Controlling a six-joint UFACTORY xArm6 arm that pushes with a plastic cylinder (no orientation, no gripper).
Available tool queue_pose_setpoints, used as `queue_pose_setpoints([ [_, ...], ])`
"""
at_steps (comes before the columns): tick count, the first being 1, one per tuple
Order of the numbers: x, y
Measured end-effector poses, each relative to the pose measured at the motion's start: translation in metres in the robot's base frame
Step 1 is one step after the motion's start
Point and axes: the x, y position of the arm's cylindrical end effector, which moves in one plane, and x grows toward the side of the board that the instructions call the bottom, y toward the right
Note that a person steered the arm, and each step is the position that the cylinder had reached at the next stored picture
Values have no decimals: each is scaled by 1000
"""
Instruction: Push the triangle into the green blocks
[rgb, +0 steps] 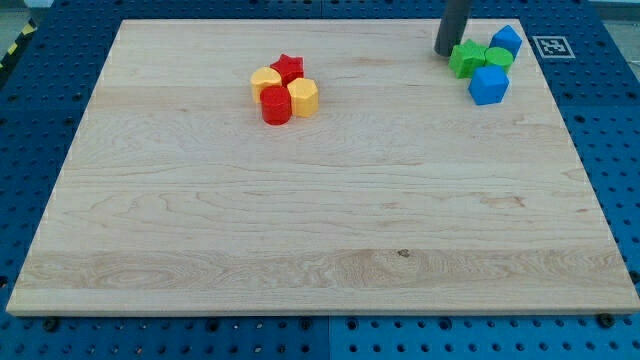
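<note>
Our rod's tip (445, 52) rests at the view's top right of the counter (320, 230), touching or just beside the left edge of the green star-like block (466, 59).

We carry no hand here, only the dark rod, so nothing is clasped. A second green block (499, 57) sits just right of the first, touching it. A blue block (507, 40), the most triangle-like though we cannot tell its shape for sure, lies against the green pair at their upper right, and a blue cube-like block (489, 86) lies just below them. Well apart, toward the top left of centre, we see a tight cluster: red star (288, 68), yellow block (266, 80), yellow hexagonal block (303, 98), red cylinder (276, 106).
</note>
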Motion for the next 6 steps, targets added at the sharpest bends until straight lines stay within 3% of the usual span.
queue_pose_setpoints([
  [1,-32,19],
  [2,-50,77],
  [3,-53,107],
  [6,-7,90],
])
